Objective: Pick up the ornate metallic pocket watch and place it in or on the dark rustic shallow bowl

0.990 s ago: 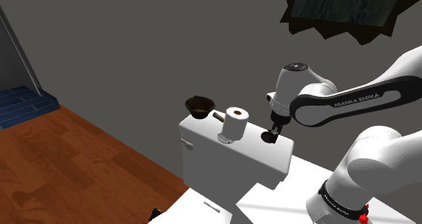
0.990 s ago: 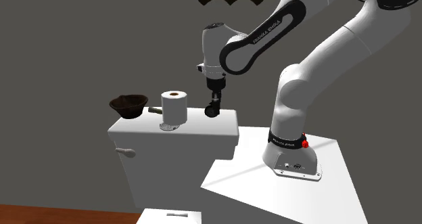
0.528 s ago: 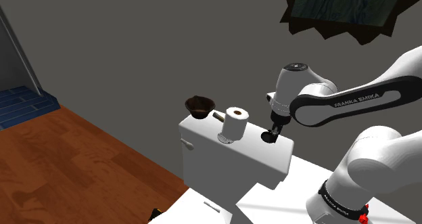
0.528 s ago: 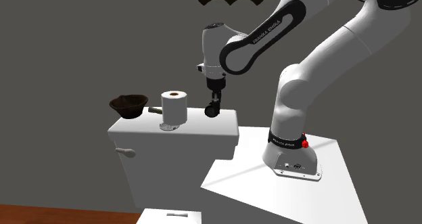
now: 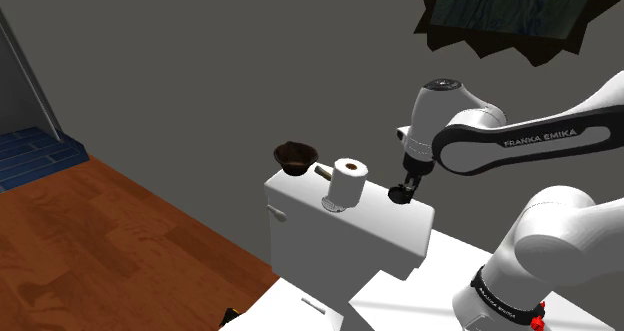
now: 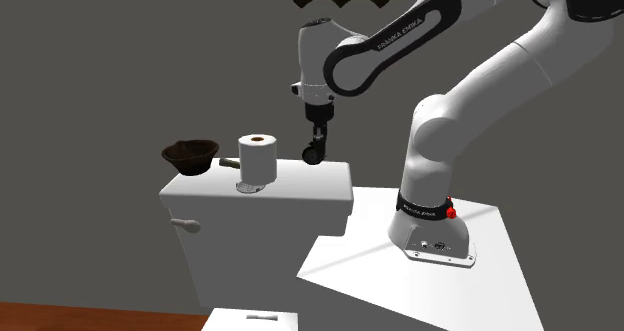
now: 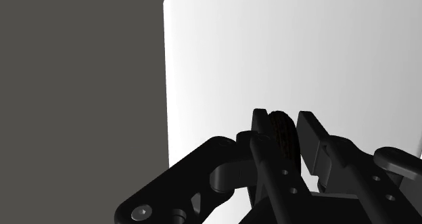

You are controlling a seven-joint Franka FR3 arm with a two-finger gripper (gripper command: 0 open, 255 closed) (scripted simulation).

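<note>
Holding pocket watch [image 7: 283,136] | fingers [image 7: 312,131] clamped on it | over white tank [image 5: 340,231] | bowl [image 5: 295,157] well apart

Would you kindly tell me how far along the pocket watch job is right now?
Done: the gripper is shut on the dark pocket watch, holding it slightly above the white tank lid. In hand: the carry. Left: bring it past the toilet paper roll to the dark bowl at the lid's other end and release it there.
</note>
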